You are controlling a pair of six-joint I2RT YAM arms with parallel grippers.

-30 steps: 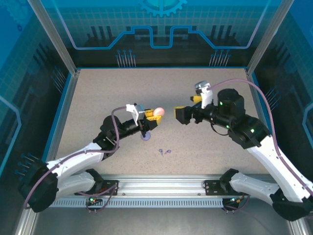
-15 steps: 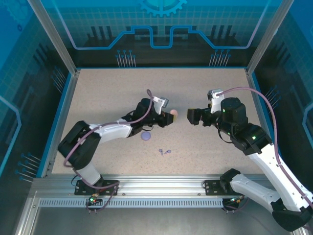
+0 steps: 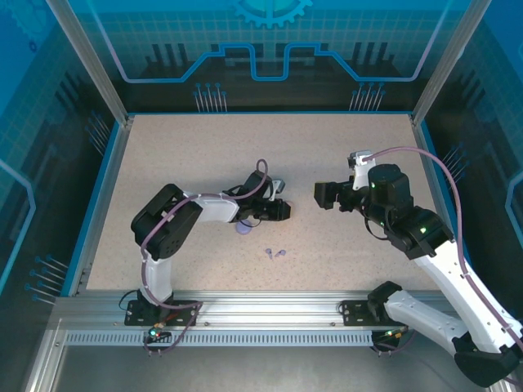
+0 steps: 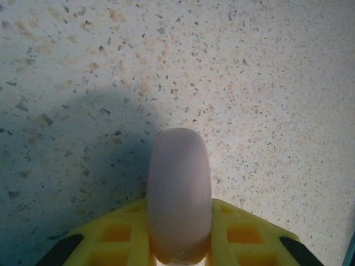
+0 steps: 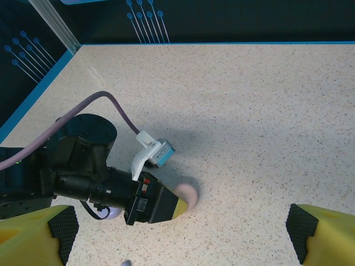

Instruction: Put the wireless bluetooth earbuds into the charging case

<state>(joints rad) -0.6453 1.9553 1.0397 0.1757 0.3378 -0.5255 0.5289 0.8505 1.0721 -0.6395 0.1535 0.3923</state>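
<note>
Our left claw (image 4: 178,213) pinches a pale pink case (image 4: 178,166) edgewise, just right of the purple case (image 3: 243,228). Our right claw (image 3: 324,194) hangs spread, farther right. Two purple earbuds (image 3: 275,252) lie on the counter (image 3: 180,155) near the purple case, toward the arm bases. We judge them light and slippery, best nipped by the stems.

A speckled beige tabletop (image 3: 204,155) lies beneath both the left claw (image 3: 283,210) and the right claw (image 3: 324,194), and is shadowed just beside the left one. Blue edging (image 3: 105,184) rims it, well apart on the left claw's left. Far ahead of both claws rises a dark wall with blue circuit lines (image 3: 261,69). Behind them, a ribbed metal rail (image 3: 270,317) runs along the near edge.
</note>
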